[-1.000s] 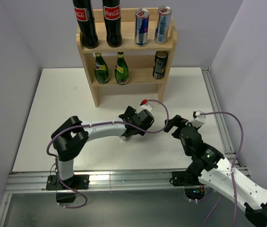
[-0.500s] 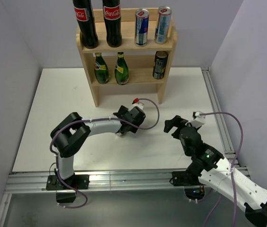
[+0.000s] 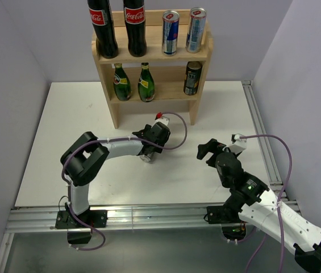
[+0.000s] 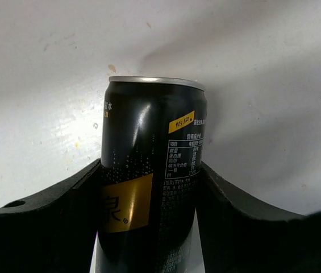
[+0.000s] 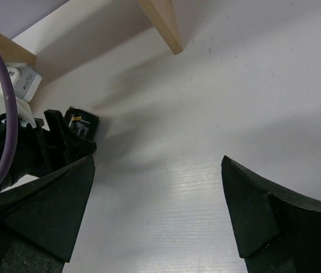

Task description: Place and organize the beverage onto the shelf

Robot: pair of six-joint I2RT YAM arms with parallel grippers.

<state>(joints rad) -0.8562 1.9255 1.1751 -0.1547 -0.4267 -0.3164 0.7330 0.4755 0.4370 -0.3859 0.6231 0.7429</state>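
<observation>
The black can (image 4: pixel 151 165) was low by the counter (image 3: pixel 58 136), near the front of the shelf (image 3: pixel 151 57), pinched between my left pincer's (image 3: pixel 148 153) fingers. The left wrist view showed me that grip best; from above the arm hid nearly all of the can. My right pincer (image 5: pixel 157 165) stood spread, apart from it. The shelf's top tier held two cola bottles (image 3: pixel 102 28) and two slim cans (image 3: pixel 170 32); the lower tier held two green bottles (image 3: pixel 121 82) and a dark can (image 3: pixel 192 78)

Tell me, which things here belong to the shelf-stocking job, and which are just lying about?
Job: shelf; black can; left gripper holding it; cola bottles, green bottles and cans on the shelf.
Just there: table; purple cables.
</observation>
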